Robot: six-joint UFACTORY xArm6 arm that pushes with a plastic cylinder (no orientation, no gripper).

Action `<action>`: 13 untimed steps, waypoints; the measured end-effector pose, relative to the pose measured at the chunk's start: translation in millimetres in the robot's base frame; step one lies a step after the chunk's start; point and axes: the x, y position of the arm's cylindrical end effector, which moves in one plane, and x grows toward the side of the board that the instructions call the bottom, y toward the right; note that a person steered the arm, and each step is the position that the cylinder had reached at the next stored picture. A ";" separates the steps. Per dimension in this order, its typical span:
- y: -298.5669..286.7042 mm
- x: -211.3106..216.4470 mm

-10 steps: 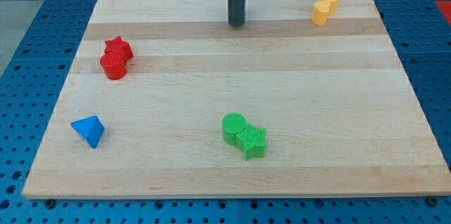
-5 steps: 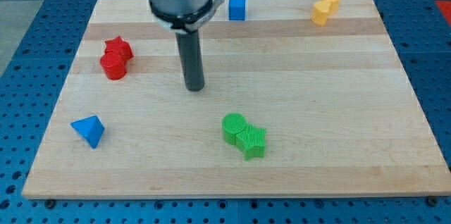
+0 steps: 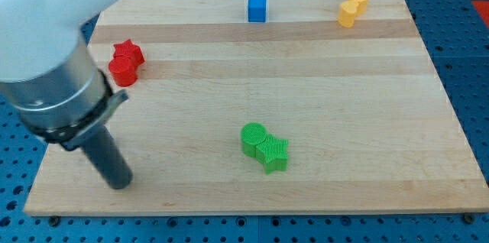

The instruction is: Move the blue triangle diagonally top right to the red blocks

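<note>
My tip (image 3: pixel 118 183) rests at the wooden worktop's (image 3: pixel 344 121) lower left; no jaws show, and the blue triangle is hidden. Above sit the red star (image 3: pixel 130 50) and red cylinder (image 3: pixel 121 71); rightward, green blocks (image 3: pixel 263 148), blue cube (image 3: pixel 257 8), yellow blocks (image 3: pixel 352 8).

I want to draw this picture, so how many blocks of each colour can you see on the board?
Red: 2 (star, cylinder)
Green: 2 (cylinder, star)
Yellow: 2
Blue: 1 (cube)
Total: 7 showing; the arm may hide another.
</note>
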 end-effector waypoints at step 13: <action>39.9 -133.6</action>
